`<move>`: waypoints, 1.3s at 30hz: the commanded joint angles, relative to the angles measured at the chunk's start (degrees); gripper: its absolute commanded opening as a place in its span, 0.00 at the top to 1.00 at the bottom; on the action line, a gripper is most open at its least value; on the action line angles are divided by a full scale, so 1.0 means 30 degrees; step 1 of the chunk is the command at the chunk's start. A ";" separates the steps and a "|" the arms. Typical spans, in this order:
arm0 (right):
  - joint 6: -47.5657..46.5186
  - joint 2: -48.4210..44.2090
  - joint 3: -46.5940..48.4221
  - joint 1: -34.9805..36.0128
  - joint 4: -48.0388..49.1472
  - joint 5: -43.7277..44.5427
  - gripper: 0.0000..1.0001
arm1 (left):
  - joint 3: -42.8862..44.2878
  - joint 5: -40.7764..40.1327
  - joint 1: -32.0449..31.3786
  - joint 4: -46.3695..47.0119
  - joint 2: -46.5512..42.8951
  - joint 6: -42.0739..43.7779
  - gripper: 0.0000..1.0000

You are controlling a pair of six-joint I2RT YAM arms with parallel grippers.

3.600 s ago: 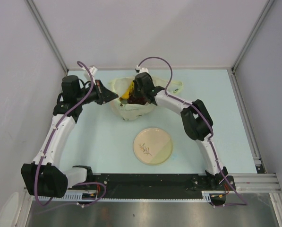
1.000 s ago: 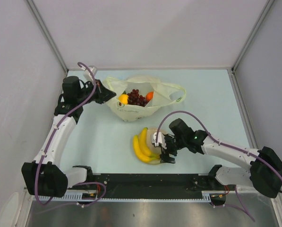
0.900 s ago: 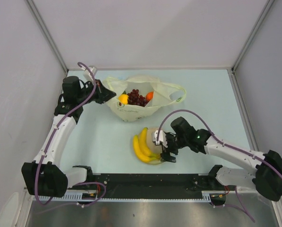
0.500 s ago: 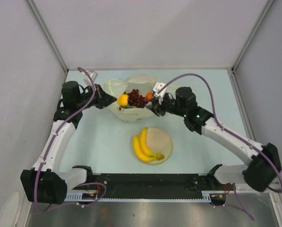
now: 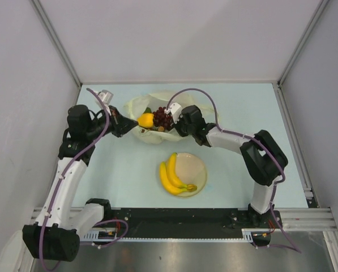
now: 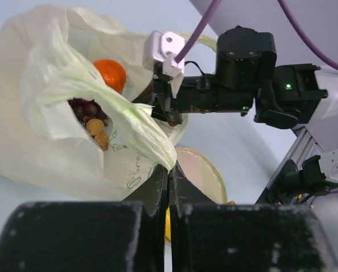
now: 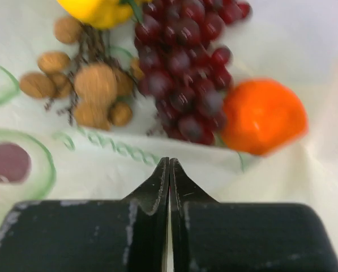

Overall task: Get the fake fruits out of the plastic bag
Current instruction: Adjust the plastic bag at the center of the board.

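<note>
The plastic bag (image 5: 139,106) lies open at the back of the table. My left gripper (image 5: 125,122) is shut on a fold of the plastic bag's rim (image 6: 157,148). Inside lie a yellow lumpy fruit (image 5: 146,120), dark grapes (image 7: 185,62), an orange (image 7: 263,116) and brown stemmed bits (image 7: 92,90). My right gripper (image 7: 169,162) is shut with its tips against the bag's near wall, just short of the grapes; nothing shows between its fingers. Two yellow bananas (image 5: 170,178) rest on the cream plate (image 5: 197,170).
The plate sits in front of the bag, between the two arms. The right arm (image 5: 231,139) reaches across from the right above the plate's far side. Grey walls close the table at the back and on both sides.
The right arm left the bananas on the plate, swung back to the bag's mouth and closed its jaws. The left gripper kept its hold and pulled the bag's rim slightly toward the table's front.
</note>
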 commanded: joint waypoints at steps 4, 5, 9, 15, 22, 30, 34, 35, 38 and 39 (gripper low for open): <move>0.2419 -0.4303 -0.3458 0.0439 -0.1956 0.0073 1.00 | -0.1444 0.0265 0.0040 0.1615 -0.0149 -0.1481 1.00; 0.2769 -0.4275 -0.4711 0.0556 -0.1492 -0.0162 1.00 | -0.1678 0.0236 0.0040 0.1674 0.0259 -0.1773 1.00; 0.3387 -0.4041 -0.5603 0.0996 -0.0580 -0.0134 1.00 | -0.2878 0.0118 0.0040 0.1558 0.0702 -0.2917 1.00; 0.3098 -0.4685 -0.2945 0.0615 0.0474 0.0129 1.00 | -0.3379 -0.0321 0.0011 0.1850 0.0381 -0.2830 1.00; -0.0526 -0.3049 0.0396 0.0616 0.1064 -0.1798 0.86 | -0.2795 0.0291 0.0011 0.2202 0.0934 -0.2860 1.00; -0.8702 0.0876 0.5349 -0.0672 -0.4850 -0.5403 0.44 | -0.1184 0.0616 0.0011 0.2201 0.1932 -0.2538 0.99; -1.1082 0.2605 0.8978 -0.1785 -0.9466 -0.7395 0.44 | -0.0715 0.0616 0.0011 0.2319 0.2313 -0.2421 1.00; -1.1607 0.3132 1.0147 -0.1903 -1.0384 -0.7400 0.44 | -0.0453 0.0674 0.0011 0.2319 0.2401 -0.2420 1.00; -1.2604 0.5357 1.3900 -0.2488 -1.3636 -0.7311 0.40 | 0.0104 0.0820 0.0011 0.2203 0.2781 -0.2333 1.00; -1.3595 0.5827 1.5446 -0.2693 -1.4399 -0.7342 0.30 | 0.0223 0.0850 0.0011 0.2173 0.2956 -0.2304 1.00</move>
